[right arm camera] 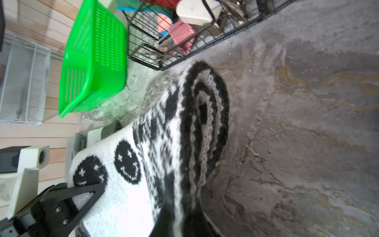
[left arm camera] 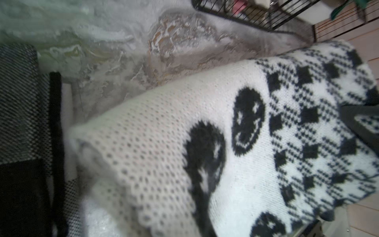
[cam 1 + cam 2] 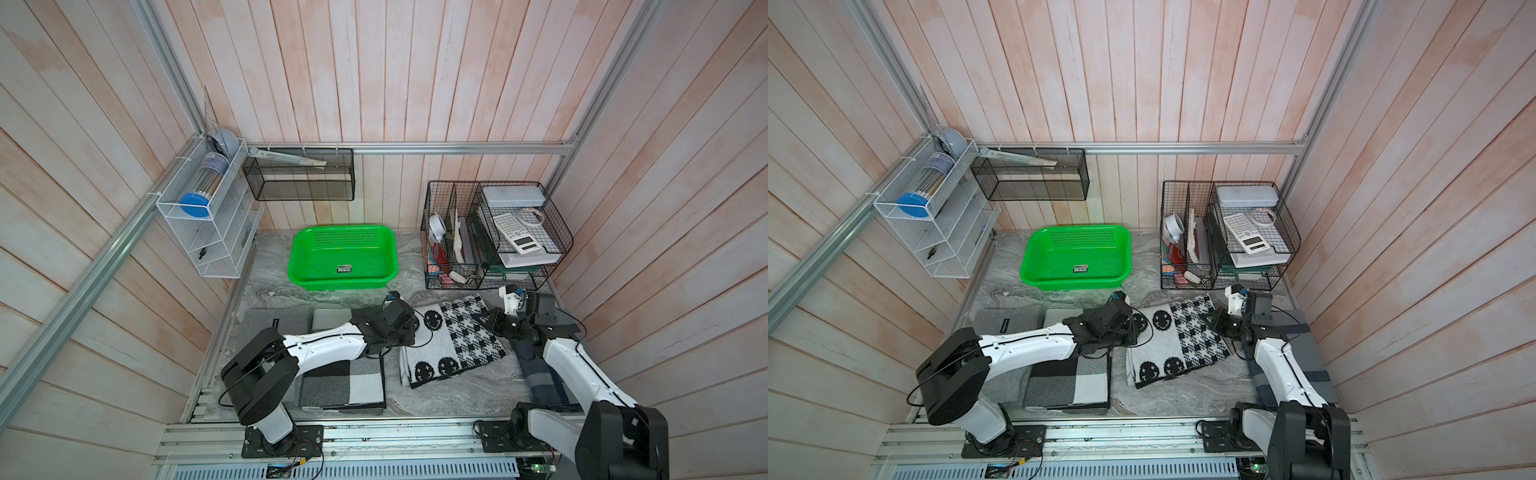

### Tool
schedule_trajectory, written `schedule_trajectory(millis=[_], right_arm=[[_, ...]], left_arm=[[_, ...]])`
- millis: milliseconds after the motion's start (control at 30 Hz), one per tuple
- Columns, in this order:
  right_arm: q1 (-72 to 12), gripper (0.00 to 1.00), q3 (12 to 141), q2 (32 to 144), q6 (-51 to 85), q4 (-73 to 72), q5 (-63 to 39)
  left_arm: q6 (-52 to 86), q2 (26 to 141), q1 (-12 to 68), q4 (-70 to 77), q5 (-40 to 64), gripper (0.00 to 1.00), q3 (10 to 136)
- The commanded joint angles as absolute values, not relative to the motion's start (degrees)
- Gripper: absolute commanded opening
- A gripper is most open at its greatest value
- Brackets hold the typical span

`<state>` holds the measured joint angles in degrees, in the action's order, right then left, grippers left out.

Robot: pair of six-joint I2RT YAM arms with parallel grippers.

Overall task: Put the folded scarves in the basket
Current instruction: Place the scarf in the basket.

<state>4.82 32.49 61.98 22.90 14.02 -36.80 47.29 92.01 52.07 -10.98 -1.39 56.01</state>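
Lift stage: left tool and right tool each sit pinched shut on an opposite side edge of the folded scarf, which is held up off the bench between them. The basket stands apart, nearer the back wall, holding only its label. Next move likely calls for a level two-arm carry over the rim without spilling folds.
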Motion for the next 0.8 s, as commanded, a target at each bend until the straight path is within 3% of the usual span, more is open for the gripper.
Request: schedule_trajectory(millis=[0, 300, 767], right_arm=[[4.2, 0.0, 32.5, 58.5, 25.2, 12.7, -40.9], [-1.3, 0.0, 38.5, 56.9, 32.9, 5.2, -37.2], [-19.0, 0.0, 70.5, 88.7, 36.7, 0.4, -22.1]], left_arm=[[44.0, 87.2, 49.5, -8.8, -0.5, 0.0, 56.4], [35.8, 82.2, 36.7, -16.8, 9.5, 0.0, 59.8], [15.7, 91.3, 12.7, -38.4, 18.2, 0.0, 83.9]])
